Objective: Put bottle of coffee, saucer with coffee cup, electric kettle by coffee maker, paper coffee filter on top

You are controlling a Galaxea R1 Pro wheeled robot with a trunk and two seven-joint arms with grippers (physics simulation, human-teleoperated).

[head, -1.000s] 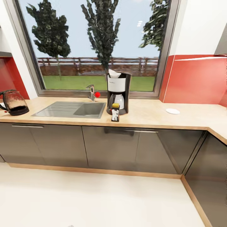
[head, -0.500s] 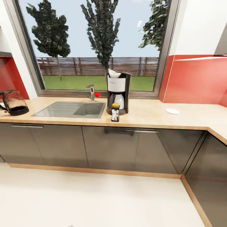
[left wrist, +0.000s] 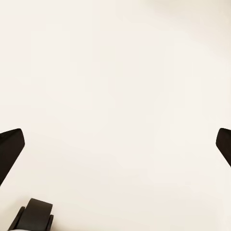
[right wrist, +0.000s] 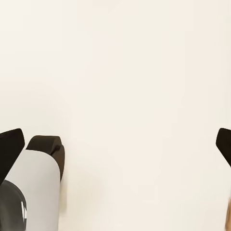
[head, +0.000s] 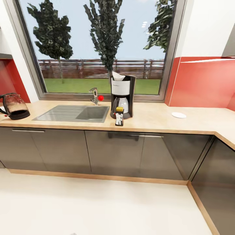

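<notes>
in the head view the coffee maker stood on the kitchen countertop just right of the sink, with the paper filter resting on its top and the bottle of coffee upright just in front of it, near the counter's front edge. the saucer lay flat well off to the machine's right, and the kettle sat at the far left end beyond the sink, its handle facing away from the machine; both looked yet to be brought in, and no cup could be made out. the saucer seemed the nearer job for the right arm, the kettle for the left. in the left wrist view the left gripper pointed down at pale floor, its dark fingertips spread to the frame's edges, wide and empty. in the right wrist view the right gripper likewise hung wide apart and empty over the floor, with part of the robot's base beside one fingertip.
</notes>
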